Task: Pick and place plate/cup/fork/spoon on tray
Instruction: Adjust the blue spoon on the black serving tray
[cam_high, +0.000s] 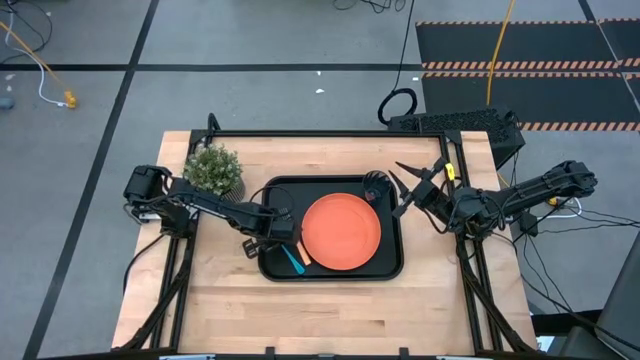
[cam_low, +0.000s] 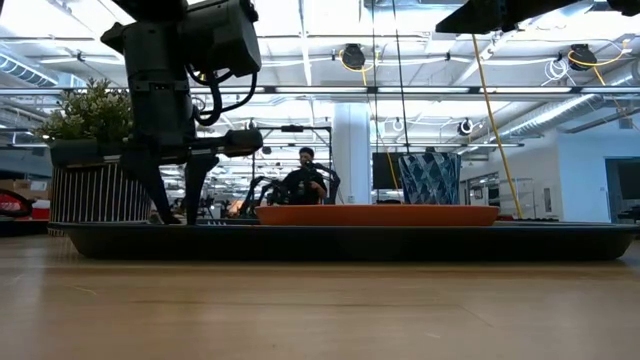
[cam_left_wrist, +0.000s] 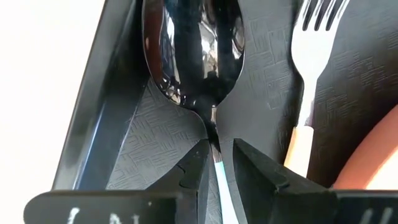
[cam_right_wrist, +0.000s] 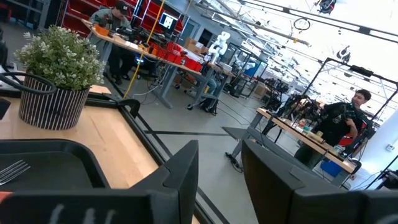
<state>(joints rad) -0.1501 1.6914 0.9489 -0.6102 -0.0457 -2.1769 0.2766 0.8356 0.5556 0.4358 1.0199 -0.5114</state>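
Left gripper (cam_high: 283, 240) sits low over the tray's (cam_high: 392, 268) left end, left-centre of the high view, fingers (cam_left_wrist: 198, 174) narrow w/ the spoon's (cam_left_wrist: 193, 50) thin neck between them; in the left wrist view the fingers stand v. close on either side of the light blue handle, but can't tell if they actually pinch it. Spoon lies on the tray floor along the left rim, dark bowl pointing away from the gripper. Fork (cam_left_wrist: 314, 37) lies just beside it, tines level w/ the spoon bowl, tan handle next to the orange plate (cam_high: 341, 232). Plate lies flat mid-tray, centre of the high view. Cup (cam_high: 376, 186) stands on the tray's far right corner, close to the plate's rim; in the low view it shows right of centre behind the plate. Right gripper (cam_high: 405, 190) hangs above the table just right of the cup, upper-centre-right of the high view, fingers (cam_right_wrist: 180, 171) apart and holding nothing. Potted plant (cam_high: 214, 170) stands on the table (cam_high: 330, 310) off the tray's far left corner.
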